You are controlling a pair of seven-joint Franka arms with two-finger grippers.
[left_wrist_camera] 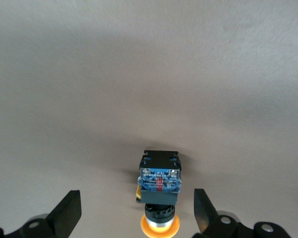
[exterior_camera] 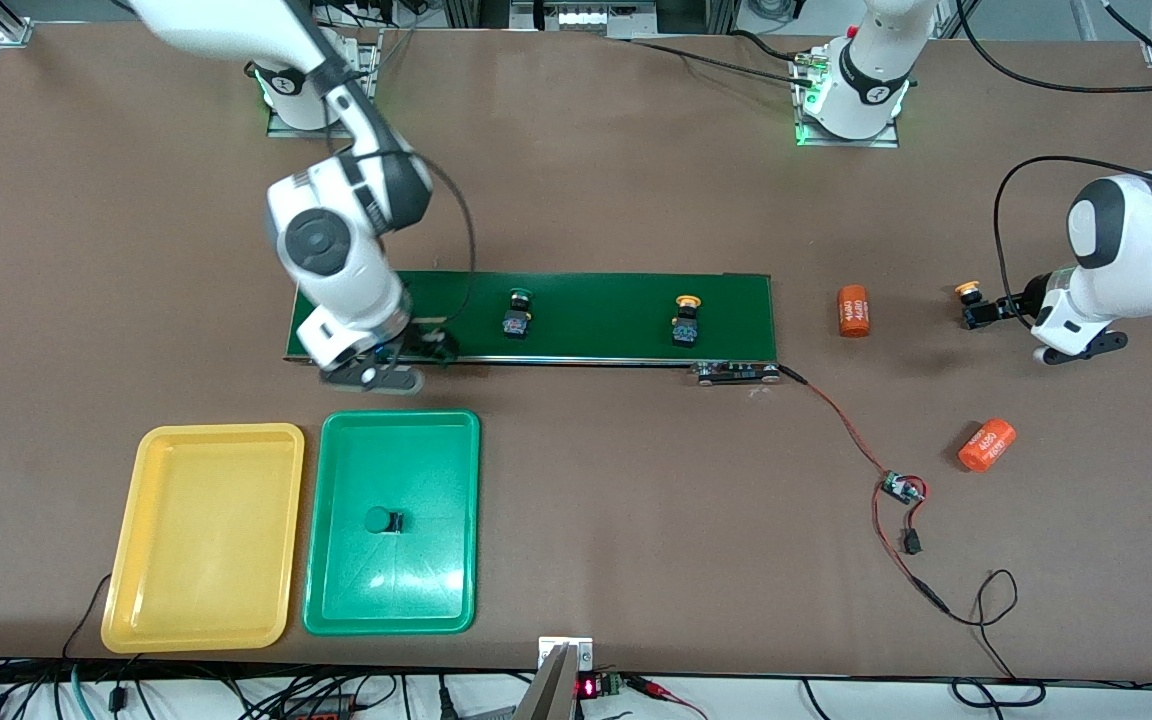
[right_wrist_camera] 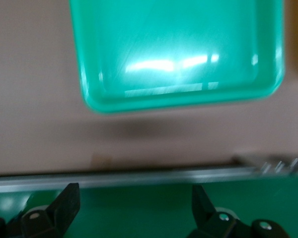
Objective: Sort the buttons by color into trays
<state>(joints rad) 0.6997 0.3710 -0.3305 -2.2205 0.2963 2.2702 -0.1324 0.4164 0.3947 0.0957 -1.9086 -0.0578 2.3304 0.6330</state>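
One green button (exterior_camera: 383, 521) lies in the green tray (exterior_camera: 336, 600), yellow tray (exterior_camera: 136, 610) bare; green (exterior_camera: 518, 312) and yellow (exterior_camera: 686, 320) buttons wait on the belt (exterior_camera: 616, 300), right gripper (exterior_camera: 414, 352) spread empty above its end; left gripper (left_wrist_camera: 139, 215) spread around the last yellow button (left_wrist_camera: 160, 191) on the table

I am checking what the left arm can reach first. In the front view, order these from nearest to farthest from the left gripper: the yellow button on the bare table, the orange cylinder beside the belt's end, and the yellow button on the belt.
From the left gripper:
1. Yellow button on the bare table, right at its open fingers.
2. Orange cylinder, on the table beside the conveyor belt's end.
3. Yellow button on the belt.
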